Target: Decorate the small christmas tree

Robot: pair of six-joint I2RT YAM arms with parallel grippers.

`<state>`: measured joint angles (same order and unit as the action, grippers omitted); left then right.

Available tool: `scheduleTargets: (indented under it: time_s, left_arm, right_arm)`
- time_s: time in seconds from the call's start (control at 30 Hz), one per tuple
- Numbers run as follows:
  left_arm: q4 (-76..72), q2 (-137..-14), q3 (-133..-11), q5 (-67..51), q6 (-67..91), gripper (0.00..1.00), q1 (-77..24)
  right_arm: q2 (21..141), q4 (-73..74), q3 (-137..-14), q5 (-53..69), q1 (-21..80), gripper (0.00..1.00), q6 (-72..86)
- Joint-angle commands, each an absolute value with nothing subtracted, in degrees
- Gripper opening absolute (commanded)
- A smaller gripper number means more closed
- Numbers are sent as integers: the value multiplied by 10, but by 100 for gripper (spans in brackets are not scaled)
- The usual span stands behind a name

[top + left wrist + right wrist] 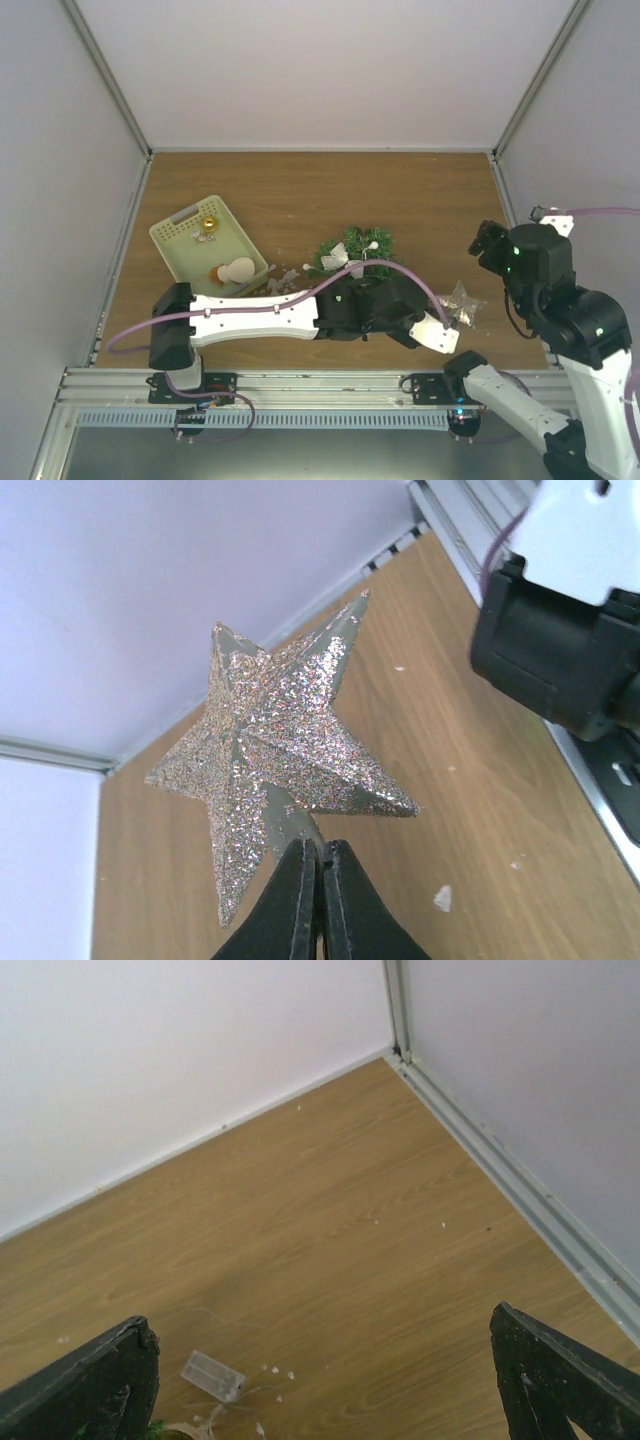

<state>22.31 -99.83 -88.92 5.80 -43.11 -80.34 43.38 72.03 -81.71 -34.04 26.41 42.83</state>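
Note:
The small christmas tree (pixel 357 250) stands mid-table with white trimmings on it, its near side hidden behind my left arm. My left gripper (pixel 452 328) reaches past the tree to the right. In the left wrist view the gripper (pixel 320 875) is shut on the stem of a silver glitter star (pixel 275 745), held above the wood. The star also shows in the top view (pixel 464 302). My right gripper (pixel 488 243) is raised at the right side, right of the tree. In the right wrist view it (pixel 325 1390) is open and empty over bare wood.
A pale green tray (pixel 178 243) at the left holds a gold ball (pixel 209 224) and a white and orange ornament (pixel 236 271). A clear battery box (pixel 212 1375) with thin wire lies on the wood. White crumbs are scattered about. Walls enclose the table.

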Motion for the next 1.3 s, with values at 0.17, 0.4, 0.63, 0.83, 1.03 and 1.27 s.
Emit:
scheduleTargets:
  time_s: [0.17, 0.4, 0.63, 0.83, 1.03, 1.27]
  left_arm:
    - [194, -947, -915, 111, -481, 0, -762]
    - [186, -906, -932, 66, -490, 0, -659]
    - [195, -878, -931, 21, -496, 0, -606]
    - [228, -858, -941, -69, -488, 0, -559]
    - [234, -830, -906, -121, -495, 0, -501]
    - [241, -809, -870, -202, -504, 0, -449]
  right_arm:
    - [466, 666, -841, -300, 266, 89, 407]
    - [498, 654, -880, -285, 267, 89, 405]
    - [462, 543, -780, -187, 266, 89, 440]
    - [439, 413, -729, -51, 262, 88, 461]
    - [464, 367, -728, 32, 255, 87, 458]
    - [504, 341, -716, 170, 223, 88, 444]
